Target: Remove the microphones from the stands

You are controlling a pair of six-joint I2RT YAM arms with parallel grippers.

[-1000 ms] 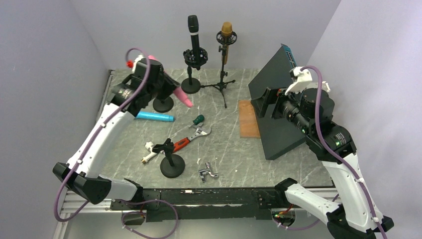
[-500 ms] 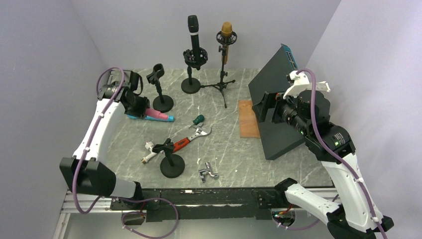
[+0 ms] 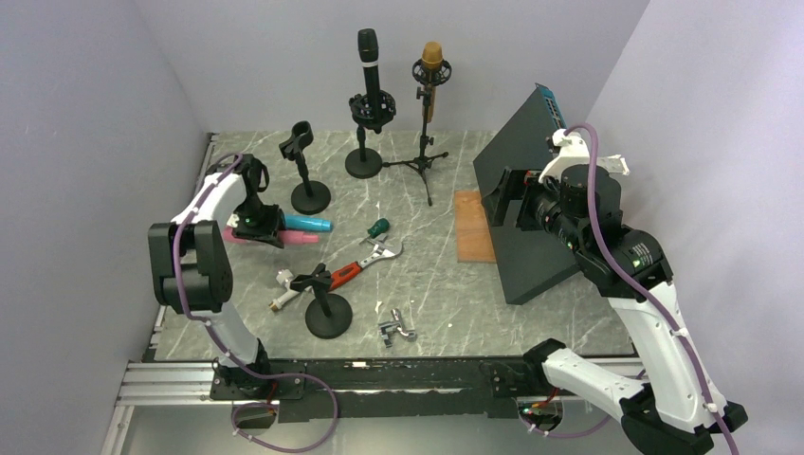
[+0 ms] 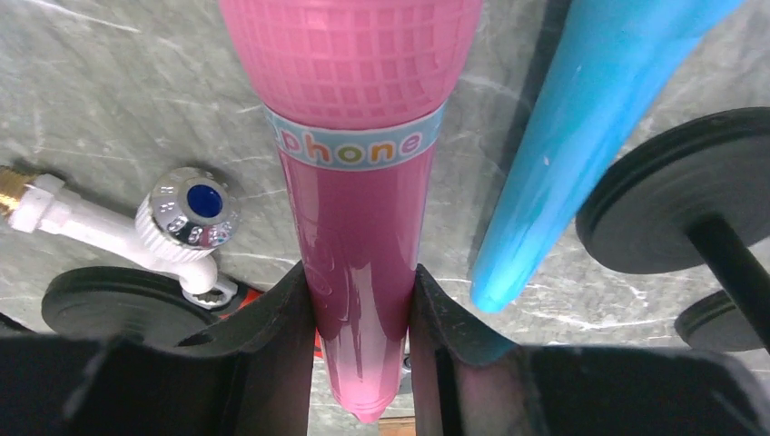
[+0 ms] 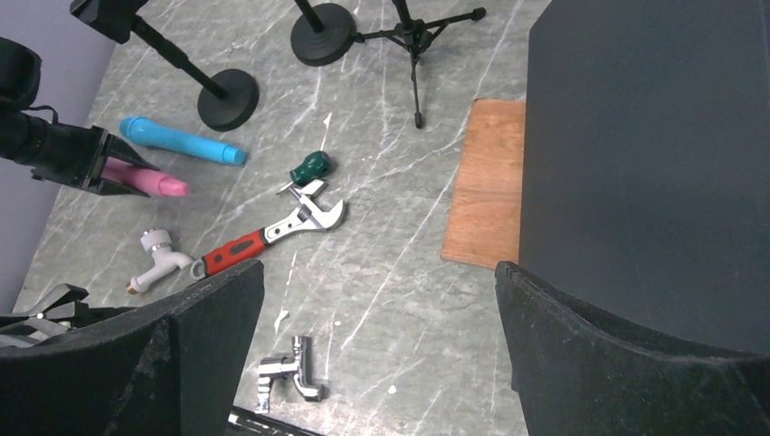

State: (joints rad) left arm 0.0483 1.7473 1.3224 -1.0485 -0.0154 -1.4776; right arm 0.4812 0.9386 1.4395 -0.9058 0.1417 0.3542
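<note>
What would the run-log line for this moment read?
left gripper: shut on pink microphone | position: off stand, beside blue microphone | right gripper: open, holding nothing

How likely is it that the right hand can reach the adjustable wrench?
Probably yes. The open right hand hangs above the table, where the adjustable wrench lies uncovered; only a green screwdriver handle sits near its head.

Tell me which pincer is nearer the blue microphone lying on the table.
Left. The left pincer, shut on the pink microphone, sits right beside the blue microphone; the right pincer hangs open across the table by the dark panel.
</note>
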